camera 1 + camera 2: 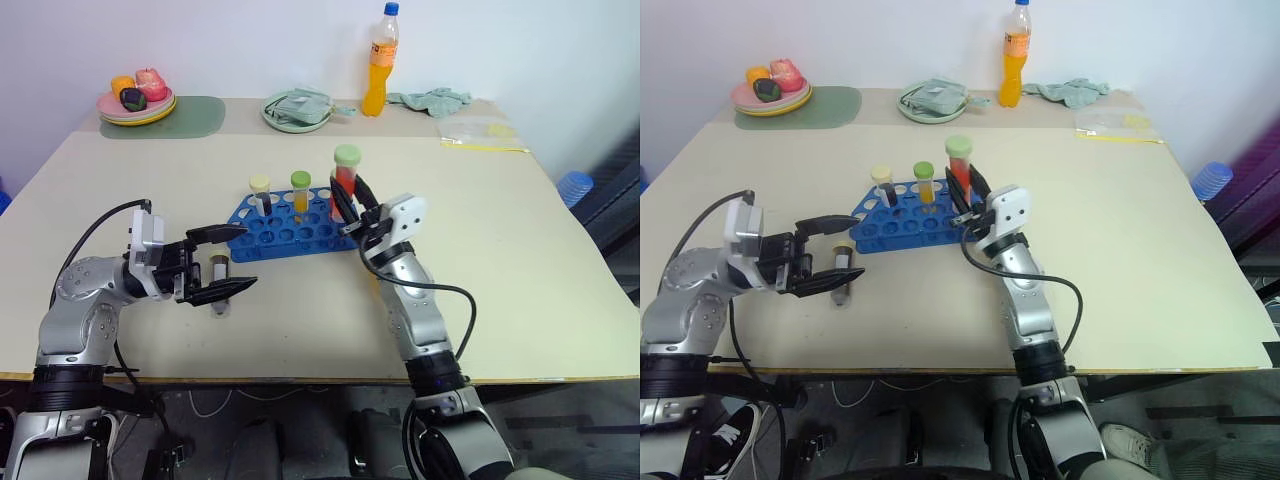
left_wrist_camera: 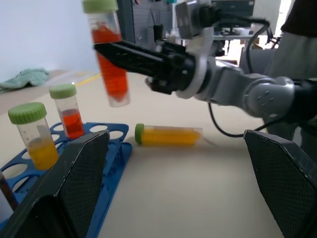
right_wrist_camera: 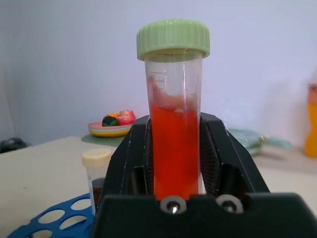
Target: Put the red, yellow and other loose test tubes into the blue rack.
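Right gripper (image 1: 349, 203): pinching a red-liquid test tube (image 1: 346, 178) with a light green cap, held upright in the air over the right end of the blue rack (image 1: 290, 227)
Left gripper (image 1: 226, 260): fingers spread wide, empty, level, just left of the rack
Blue rack: on the beige table (image 1: 520, 250), holding a cream-capped dark tube (image 1: 261, 193) and a green-capped yellow tube (image 1: 300, 190)
Loose tube (image 1: 219, 283): lying on the table in front of the rack's left end, below the left gripper
Left wrist view: a green-capped yellow tube (image 2: 168, 135) lying beside the rack
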You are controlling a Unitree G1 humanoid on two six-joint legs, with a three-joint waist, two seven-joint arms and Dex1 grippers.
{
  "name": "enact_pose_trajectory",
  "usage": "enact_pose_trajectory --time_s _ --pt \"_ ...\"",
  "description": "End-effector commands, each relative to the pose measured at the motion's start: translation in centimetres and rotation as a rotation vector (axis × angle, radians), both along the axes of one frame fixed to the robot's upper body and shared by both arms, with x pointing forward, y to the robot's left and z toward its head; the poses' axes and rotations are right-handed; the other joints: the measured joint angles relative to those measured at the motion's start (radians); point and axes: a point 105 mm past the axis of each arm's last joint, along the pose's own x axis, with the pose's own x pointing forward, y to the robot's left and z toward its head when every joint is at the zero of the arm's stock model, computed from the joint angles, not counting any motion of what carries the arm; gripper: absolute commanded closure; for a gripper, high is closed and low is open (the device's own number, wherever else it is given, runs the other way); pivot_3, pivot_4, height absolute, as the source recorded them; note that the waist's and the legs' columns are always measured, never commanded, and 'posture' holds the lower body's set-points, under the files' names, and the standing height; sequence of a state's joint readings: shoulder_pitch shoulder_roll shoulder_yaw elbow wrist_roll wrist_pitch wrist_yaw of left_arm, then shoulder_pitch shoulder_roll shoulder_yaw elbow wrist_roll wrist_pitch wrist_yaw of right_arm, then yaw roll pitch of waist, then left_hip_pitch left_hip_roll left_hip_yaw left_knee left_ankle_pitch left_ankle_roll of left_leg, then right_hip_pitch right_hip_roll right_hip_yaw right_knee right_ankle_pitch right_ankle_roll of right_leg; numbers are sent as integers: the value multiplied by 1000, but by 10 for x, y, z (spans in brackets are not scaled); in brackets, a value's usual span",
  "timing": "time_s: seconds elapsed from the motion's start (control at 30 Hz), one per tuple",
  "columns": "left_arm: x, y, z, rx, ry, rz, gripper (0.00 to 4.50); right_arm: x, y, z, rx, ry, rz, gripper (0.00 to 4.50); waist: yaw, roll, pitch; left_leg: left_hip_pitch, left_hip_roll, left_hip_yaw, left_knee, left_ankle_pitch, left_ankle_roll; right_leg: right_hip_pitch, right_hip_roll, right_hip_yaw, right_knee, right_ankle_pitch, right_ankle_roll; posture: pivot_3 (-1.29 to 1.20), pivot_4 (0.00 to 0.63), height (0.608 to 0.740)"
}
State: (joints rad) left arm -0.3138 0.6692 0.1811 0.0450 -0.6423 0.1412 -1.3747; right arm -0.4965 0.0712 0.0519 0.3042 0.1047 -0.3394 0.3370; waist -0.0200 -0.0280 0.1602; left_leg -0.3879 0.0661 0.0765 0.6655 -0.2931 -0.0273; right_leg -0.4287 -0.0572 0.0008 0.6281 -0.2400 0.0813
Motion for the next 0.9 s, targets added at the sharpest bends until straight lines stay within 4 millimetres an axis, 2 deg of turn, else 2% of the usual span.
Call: enact_pose_trajectory --time_s 0.03,0.33,0.63,0.77,0.9 --pt "-6 7 11 -1 -35 16 0 7 -5 -1 20 -52 -72 3729 -1 0 0 0 0 0 0 0 0 0 0 0 0 0 0 0 150 740" --pt "-9 7 12 4 -34 27 0 22 -10 -11 -4 -69 -133 3729 -7 0 0 1 0 0 0 0 -1 0 0 0 1 0 0 0 150 740" --pt "-6 5 12 -2 -39 19 0 17 3 -21 -1 -32 -79 3729 -25 0 0 1 0 0 0 0 -1 0 0 0 2 0 0 0 150 740" --pt "-7 2 12 -7 -40 16 0 21 -1 -28 -12 7 -92 3729 -25 0 0 1 0 0 0 0 -1 0 0 0 2 0 0 0 150 740" --pt "-8 1 13 -9 -42 15 0 22 4 -29 -42 10 -76 3729 -25 0 0 1 0 0 0 0 -1 0 -1 0 2 0 0 0 150 740"
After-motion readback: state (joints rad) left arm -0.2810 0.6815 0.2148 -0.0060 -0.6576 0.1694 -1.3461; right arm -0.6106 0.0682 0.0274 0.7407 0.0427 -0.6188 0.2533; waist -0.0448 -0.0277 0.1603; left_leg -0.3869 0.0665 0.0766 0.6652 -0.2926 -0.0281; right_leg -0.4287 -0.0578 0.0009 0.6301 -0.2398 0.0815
